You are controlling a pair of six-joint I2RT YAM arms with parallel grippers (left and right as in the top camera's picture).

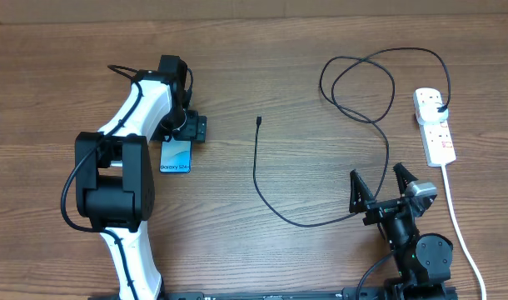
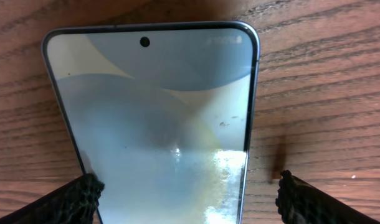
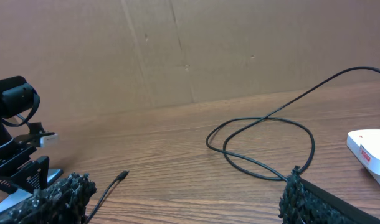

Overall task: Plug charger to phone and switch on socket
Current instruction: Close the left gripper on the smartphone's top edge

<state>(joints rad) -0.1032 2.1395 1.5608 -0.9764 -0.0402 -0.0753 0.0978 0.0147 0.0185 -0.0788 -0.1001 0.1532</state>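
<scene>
The phone (image 1: 176, 157) lies flat on the wooden table with its screen lit, and it fills the left wrist view (image 2: 159, 106). My left gripper (image 1: 183, 133) (image 2: 188, 182) is open astride its middle; the left finger (image 2: 78, 196) is at the phone's edge and the right finger (image 2: 302, 199) stands clear of it. The charger (image 1: 271, 204) is a thin black cable whose connector tip (image 1: 259, 121) (image 3: 120, 177) lies free mid-table. Its loops (image 3: 265, 146) run to a black plug (image 1: 438, 105) in the white socket (image 1: 435, 132) (image 3: 372, 149). My right gripper (image 1: 376, 175) (image 3: 187, 193) is open and holds nothing.
The socket's thick white cord (image 1: 455, 212) runs down the right side to the table's front edge. A cardboard wall (image 3: 190, 50) closes off the back of the table. The left arm (image 1: 125, 158) covers the table left of the phone.
</scene>
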